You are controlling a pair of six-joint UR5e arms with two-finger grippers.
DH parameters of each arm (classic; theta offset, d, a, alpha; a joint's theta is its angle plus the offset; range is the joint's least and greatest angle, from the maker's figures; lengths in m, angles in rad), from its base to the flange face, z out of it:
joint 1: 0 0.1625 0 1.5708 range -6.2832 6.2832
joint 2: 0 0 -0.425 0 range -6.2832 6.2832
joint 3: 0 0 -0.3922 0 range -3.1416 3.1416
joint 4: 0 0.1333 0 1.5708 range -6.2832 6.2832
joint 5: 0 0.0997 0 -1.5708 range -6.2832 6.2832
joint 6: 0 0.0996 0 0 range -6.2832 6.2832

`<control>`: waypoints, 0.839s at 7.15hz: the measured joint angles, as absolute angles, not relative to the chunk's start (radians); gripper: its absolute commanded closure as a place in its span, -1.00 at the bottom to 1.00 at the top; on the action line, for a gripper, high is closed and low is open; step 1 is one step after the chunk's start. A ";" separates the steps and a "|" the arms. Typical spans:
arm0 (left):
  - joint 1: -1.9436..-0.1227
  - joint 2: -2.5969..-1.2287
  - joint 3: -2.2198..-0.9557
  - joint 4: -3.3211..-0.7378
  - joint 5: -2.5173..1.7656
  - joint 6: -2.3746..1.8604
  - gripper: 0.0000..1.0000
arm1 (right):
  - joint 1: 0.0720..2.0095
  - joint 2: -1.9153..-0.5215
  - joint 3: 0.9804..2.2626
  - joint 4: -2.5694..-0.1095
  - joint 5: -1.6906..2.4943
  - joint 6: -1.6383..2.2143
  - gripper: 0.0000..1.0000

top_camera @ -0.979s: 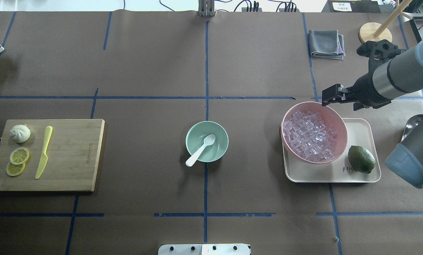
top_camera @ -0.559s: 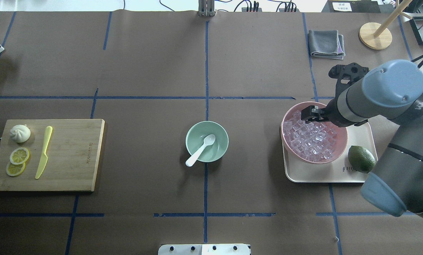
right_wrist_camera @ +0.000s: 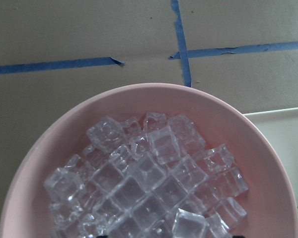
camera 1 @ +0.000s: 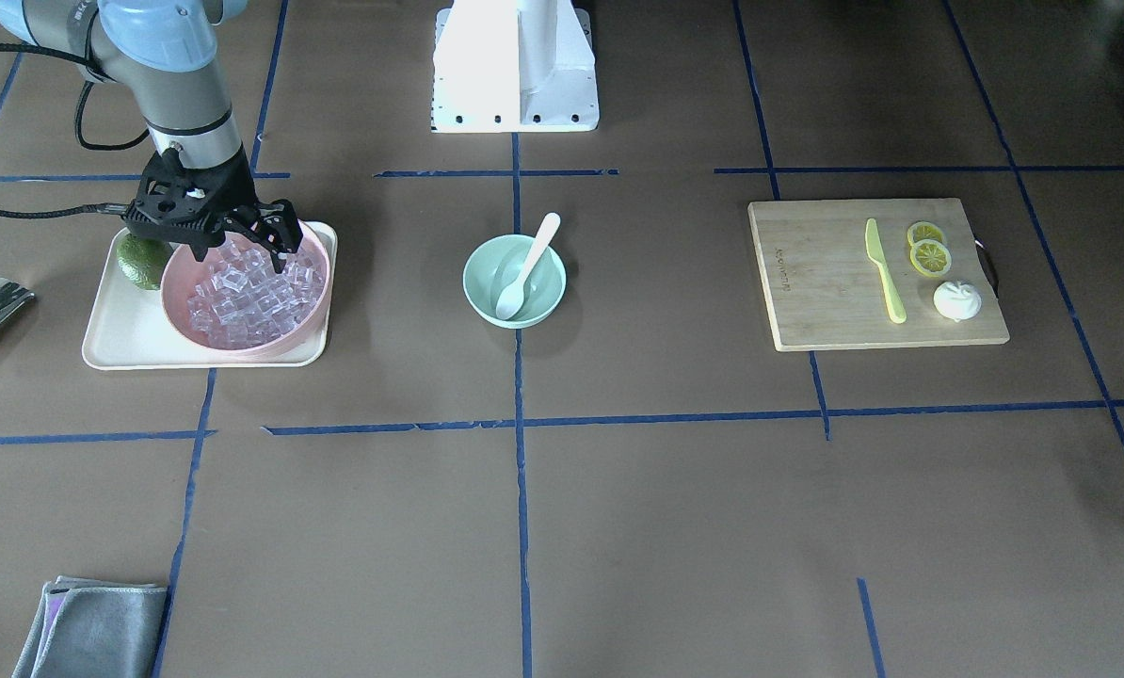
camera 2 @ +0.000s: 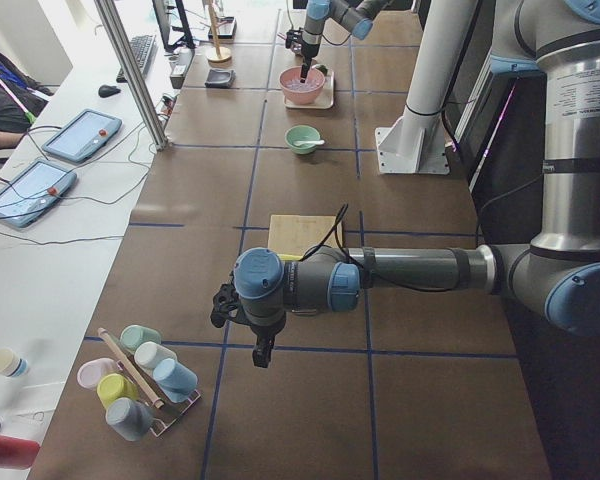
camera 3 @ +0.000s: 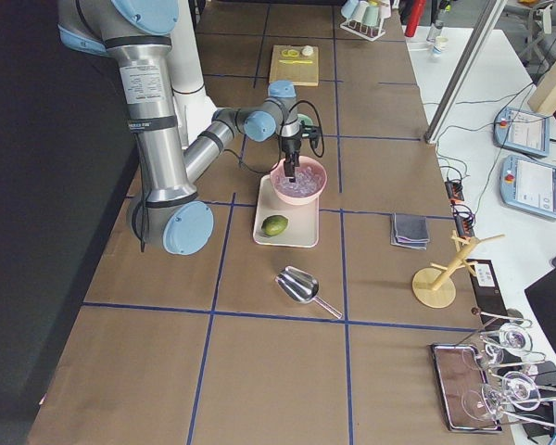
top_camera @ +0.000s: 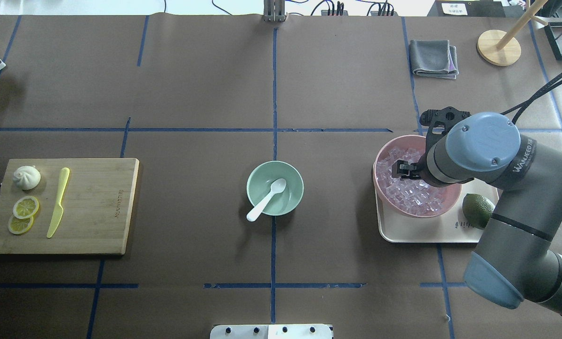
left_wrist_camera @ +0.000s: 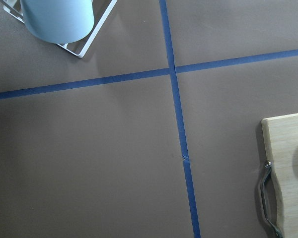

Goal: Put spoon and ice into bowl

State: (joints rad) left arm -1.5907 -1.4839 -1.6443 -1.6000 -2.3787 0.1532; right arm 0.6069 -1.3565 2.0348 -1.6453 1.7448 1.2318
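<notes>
Over pink bowl [top_camera: 415,214] of ice [top_camera: 410,195], 3 o'clock from green bowl [top_camera: 291,175] holding spoon [top_camera: 268,197], right gripper [camera 1: 240,256] hangs spread; left gripper [camera 2: 263,355] is open

From overhead I lose most of the right gripper [top_camera: 400,170] under the right arm [top_camera: 483,146]; only a dark tip shows. That arm also covers the pink bowl [top_camera: 403,141] at its 3 o'clock rim and the lime [top_camera: 475,207] at 4 o'clock. The left gripper [camera 2: 263,352] is out of frame. My left wrist view cuts off the cutting board [left_wrist_camera: 285,168] at 3 o'clock.
</notes>
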 measured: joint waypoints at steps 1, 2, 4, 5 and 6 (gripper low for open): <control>-1.591 -1.484 -1.644 -1.600 -2.379 0.153 -1.00 | 0.604 -1.357 2.019 -1.645 1.731 1.232 -0.58; -1.591 -1.483 -1.644 -1.600 -2.379 0.153 -1.00 | 0.603 -1.357 2.006 -1.645 1.721 1.231 -0.51; -1.591 -1.483 -1.644 -1.600 -2.379 0.153 -1.00 | 0.602 -1.359 1.996 -1.644 1.715 1.231 -0.12; -1.591 -1.483 -1.644 -1.600 -2.379 0.153 -1.00 | 0.602 -1.359 1.996 -1.644 1.715 1.232 0.30; -1.591 -1.483 -1.644 -1.600 -2.379 0.153 -1.00 | 0.601 -1.360 1.996 -1.644 1.716 1.232 0.69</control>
